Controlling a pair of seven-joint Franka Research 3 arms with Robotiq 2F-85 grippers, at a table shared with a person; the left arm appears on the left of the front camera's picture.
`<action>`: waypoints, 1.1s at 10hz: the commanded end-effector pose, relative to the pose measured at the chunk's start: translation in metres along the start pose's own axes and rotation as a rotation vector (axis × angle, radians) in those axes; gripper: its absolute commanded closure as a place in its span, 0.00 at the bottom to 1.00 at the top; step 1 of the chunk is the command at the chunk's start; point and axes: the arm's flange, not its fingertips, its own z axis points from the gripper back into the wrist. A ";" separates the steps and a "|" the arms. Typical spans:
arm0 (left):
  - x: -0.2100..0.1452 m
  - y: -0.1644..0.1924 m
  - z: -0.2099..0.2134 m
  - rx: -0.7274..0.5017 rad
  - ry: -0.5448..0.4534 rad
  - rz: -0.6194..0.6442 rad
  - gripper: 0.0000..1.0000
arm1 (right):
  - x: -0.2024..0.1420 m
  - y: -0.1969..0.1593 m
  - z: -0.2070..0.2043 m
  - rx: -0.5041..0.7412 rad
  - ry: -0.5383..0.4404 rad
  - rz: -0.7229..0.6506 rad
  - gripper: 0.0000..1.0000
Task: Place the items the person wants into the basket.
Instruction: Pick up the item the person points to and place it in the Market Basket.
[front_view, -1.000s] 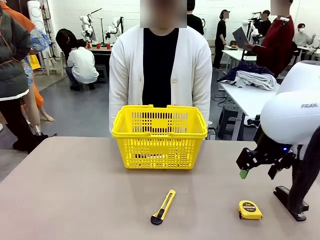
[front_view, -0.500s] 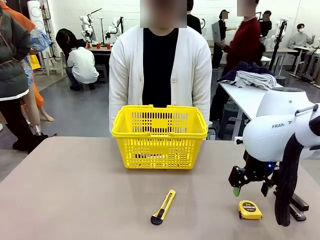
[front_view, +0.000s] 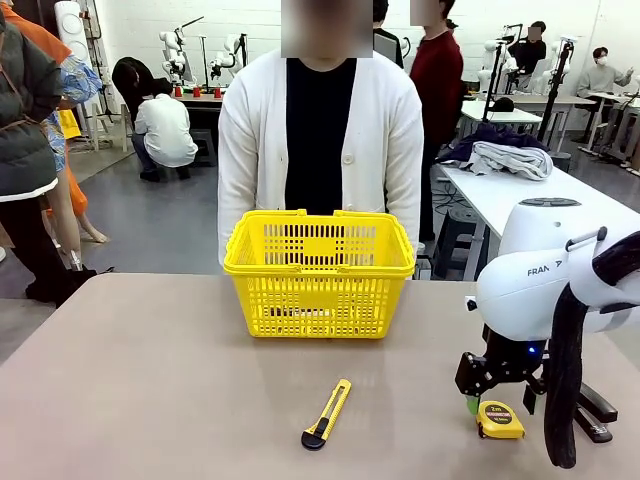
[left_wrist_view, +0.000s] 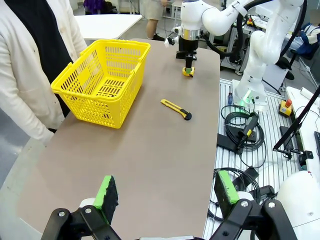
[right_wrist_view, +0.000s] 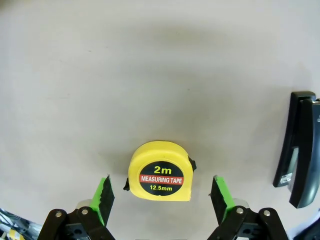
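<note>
Right wrist view showed the right gripper (right_wrist_view: 160, 197) wide open, holding nothing, one green pad on each side of the tape measure (right_wrist_view: 161, 171), not touching. Lay flat on the table (right_wrist_view: 100, 75), near the stapler (right_wrist_view: 300, 150). Looked small, hard, smooth, likely slippy; best squeezed across outer edges. Plenty of bare room toward the basket (front_view: 319, 272). Left gripper (left_wrist_view: 164, 192) open too, empty

Utility knife (front_view: 327, 414) lies flat mid-table (front_view: 150, 380); black stapler (right_wrist_view: 301, 147) at the table's right edge.

Tape measure (front_view: 499, 420) right of knife (front_view: 327, 413) — basket (front_view: 319, 261) behind.
</note>
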 end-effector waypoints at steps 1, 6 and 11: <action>0.000 0.000 0.001 -0.003 -0.013 -0.023 0.00 | 0.000 0.000 0.005 0.001 -0.011 0.008 0.00; 0.000 0.000 0.001 -0.003 -0.013 -0.023 0.00 | 0.000 0.000 -0.003 -0.007 0.036 0.033 0.00; 0.000 0.000 0.001 -0.003 -0.013 -0.023 0.00 | 0.010 0.001 -0.015 0.004 0.076 0.032 0.00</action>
